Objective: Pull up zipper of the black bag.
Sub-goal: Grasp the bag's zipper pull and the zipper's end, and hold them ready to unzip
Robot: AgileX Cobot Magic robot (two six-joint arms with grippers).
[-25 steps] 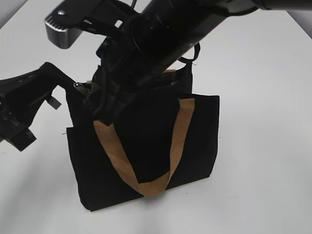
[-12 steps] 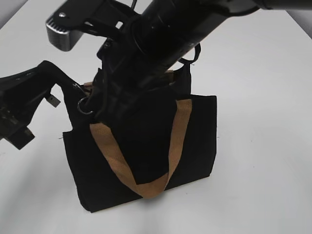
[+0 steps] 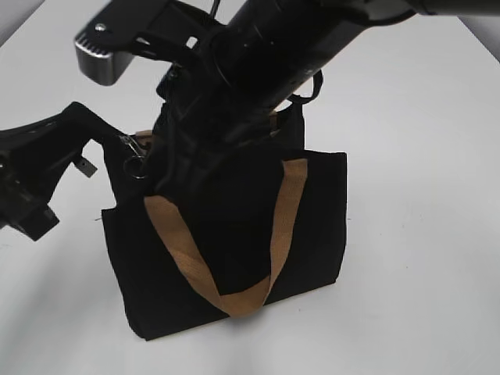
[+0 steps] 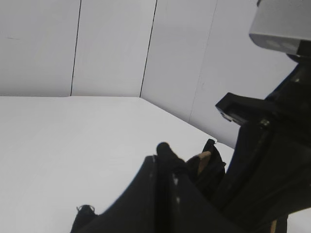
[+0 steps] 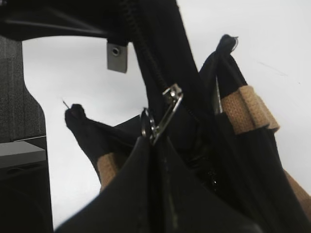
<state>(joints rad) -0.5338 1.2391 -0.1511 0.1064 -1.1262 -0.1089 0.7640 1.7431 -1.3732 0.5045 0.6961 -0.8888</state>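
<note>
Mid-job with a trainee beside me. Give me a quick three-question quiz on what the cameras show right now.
1. True or false: the black fabric tote bag with tan webbing handles lies flat on its side.
2. In the exterior view, the small silvery metal zipper pull sits near the bag's: A) left end B) middle C) right end.
3. Fill in: the ___ end effector pinches the pull's ring.
Key: 1 false, it stands upright. 2 A. 3 right.
</note>
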